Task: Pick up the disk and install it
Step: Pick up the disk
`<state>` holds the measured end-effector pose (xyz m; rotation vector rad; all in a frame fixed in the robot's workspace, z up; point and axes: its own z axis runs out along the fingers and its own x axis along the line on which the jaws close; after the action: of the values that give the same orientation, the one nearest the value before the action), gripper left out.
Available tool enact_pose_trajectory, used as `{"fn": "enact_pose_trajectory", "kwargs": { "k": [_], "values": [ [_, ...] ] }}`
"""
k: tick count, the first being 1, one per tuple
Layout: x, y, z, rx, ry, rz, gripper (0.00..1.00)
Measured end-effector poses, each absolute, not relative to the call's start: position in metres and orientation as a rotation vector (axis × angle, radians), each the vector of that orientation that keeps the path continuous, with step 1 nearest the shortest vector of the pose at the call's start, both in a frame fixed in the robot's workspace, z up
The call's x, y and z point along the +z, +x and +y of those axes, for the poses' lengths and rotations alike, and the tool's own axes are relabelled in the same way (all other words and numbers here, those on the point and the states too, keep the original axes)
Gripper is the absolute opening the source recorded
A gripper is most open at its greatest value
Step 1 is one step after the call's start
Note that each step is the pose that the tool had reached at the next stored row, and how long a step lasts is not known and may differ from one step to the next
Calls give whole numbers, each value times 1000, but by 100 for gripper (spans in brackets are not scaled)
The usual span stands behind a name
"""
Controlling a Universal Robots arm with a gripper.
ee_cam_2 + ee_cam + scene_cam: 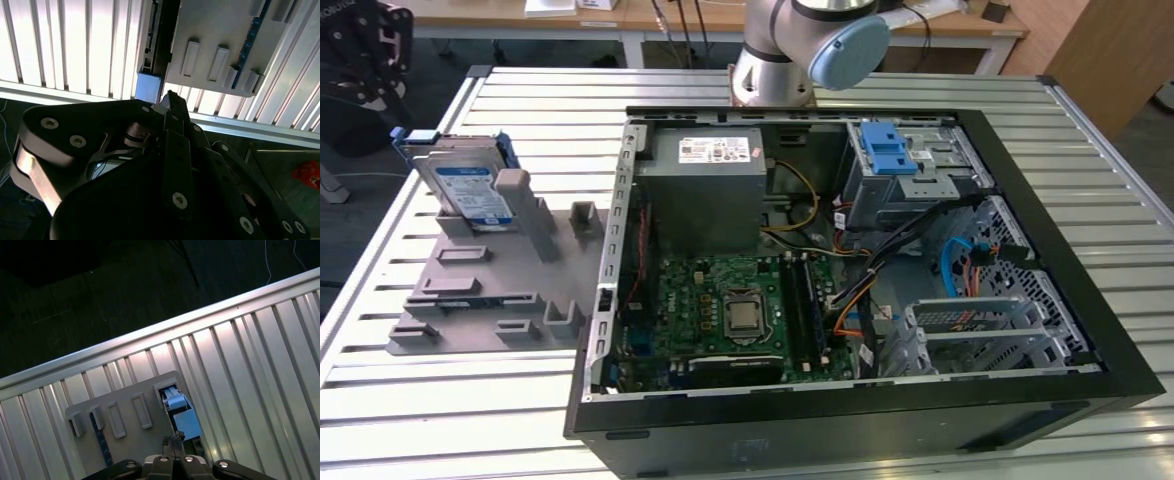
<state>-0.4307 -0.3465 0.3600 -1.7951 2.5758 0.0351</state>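
Second wrist view: my gripper (169, 97) is closest, dark linkage up front, claw clenched on nothing as far as I can see. The tip hangs over the blue-framed end of the disk (149, 84). The disk is seen edge-on here, standing in the grey fixture (220, 25) on the slatted table (65, 45). I count two long raised blocks (189, 57) on the fixture beside it. Past the table edge there is one red object (305, 175) on the floor, which the other two views lack.

In the first wrist view I see the same gripper (174, 440), the one disk (186, 422) and the fixture (150, 390) from the opposite side. Beyond them are the table (250, 365) and the dark floor (100, 300).

The exterior view gives me what neither wrist view does: the label face of the disk (464, 190). It stands upright and free at the far end of the fixture (494, 290), on the exterior view's left. To its right lies one open computer case (1067, 400). Inside I count one green board (707, 290), one grey box (707, 190) and one cage (907, 180) with a blue latch. The arm (787, 50) is at the back.
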Motion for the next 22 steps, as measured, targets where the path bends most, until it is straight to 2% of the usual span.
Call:
{"fn": "enact_pose_trajectory", "kwargs": {
  "k": [17, 22],
  "values": [
    [352, -429, -346, 38, -2031, 2384, 11],
    [351, -429, -338, 37, -2053, 2366, 11]
  ]
}}
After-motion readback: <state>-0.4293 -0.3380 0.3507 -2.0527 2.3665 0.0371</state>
